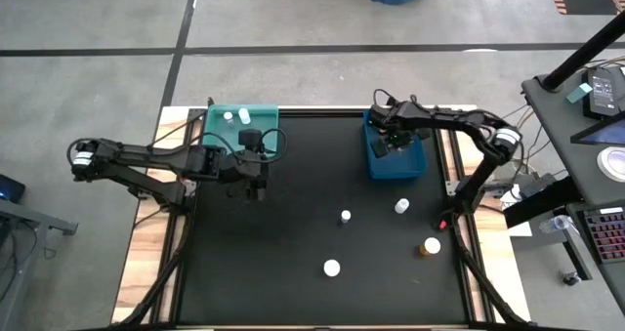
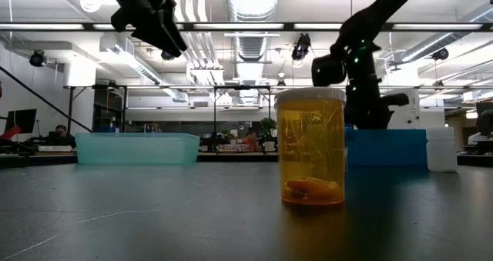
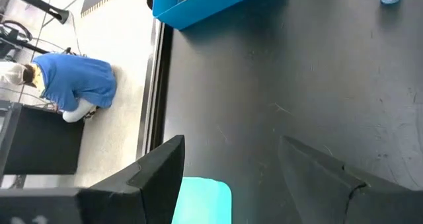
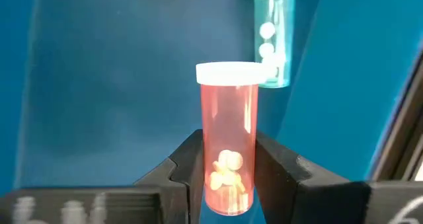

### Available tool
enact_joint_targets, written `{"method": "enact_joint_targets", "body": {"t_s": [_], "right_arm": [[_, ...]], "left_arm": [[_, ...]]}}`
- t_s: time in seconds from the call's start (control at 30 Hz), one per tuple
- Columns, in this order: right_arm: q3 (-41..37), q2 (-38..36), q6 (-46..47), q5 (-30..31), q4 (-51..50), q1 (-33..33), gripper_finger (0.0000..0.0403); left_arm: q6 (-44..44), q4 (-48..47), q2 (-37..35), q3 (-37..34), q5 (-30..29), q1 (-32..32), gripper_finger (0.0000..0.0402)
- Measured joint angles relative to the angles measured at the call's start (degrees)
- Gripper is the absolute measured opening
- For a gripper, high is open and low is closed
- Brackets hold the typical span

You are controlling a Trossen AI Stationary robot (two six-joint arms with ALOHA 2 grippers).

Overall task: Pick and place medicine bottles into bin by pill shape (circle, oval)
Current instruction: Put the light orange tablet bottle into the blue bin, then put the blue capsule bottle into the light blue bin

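The right gripper [image 4: 228, 168] hangs over the deep blue plastic bin [image 1: 395, 161] at the far right of the black worktop [image 1: 303, 204], its jaws pinching an amber-pink medicine bottle with a white cap [image 4: 229, 131]; a second, pale clear bottle [image 4: 273, 39] lies inside that bin. The left gripper [image 1: 256, 163] hovers beside the teal plastic bin [image 1: 240, 128], jaws spread and holding nothing. Nearer than the blue bin, four loose bottles stand on the worktop: two small white ones [image 1: 345, 217] [image 1: 401, 206], an amber one with a white cap [image 1: 431, 246], and another white-capped one [image 1: 332, 268].
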Motion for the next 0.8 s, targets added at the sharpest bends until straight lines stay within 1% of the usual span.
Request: {"method": "enact_joint_targets", "body": {"t_s": [0.1, 0.2, 0.47, 0.63, 0.8], "right_arm": [[0.24, 1.96, 0.6, 0.01, 0.44, -0.04, 0.0101], [0.46, 3.7, 0.48, 0.03, 0.64, -0.04, 0.011], [1.8, 5.16, 0.04, 0.12, 0.46, -0.07, 0.0162], [2.99, 2.81, -1.22, 0.09, 0.12, -0.04, 0.0169], [3.13, -2.28, -1.43, -0.67, -0.05, 1.47, 0.0167]], "left_arm": [[-1.18, 0.17, -0.34, -0.41, -0.04, -0.02, 0.0228], [-1.78, 0.02, -0.43, -0.56, -0.09, -0.01, 0.0228], [-2.53, -0.08, -0.46, -0.56, -0.11, -0.02, 0.0228], [-2.61, -0.08, -0.46, -0.56, -0.11, -0.02, 0.0228], [-4.12, -0.07, -0.46, -0.56, -0.09, -0.02, 0.0228]]}}
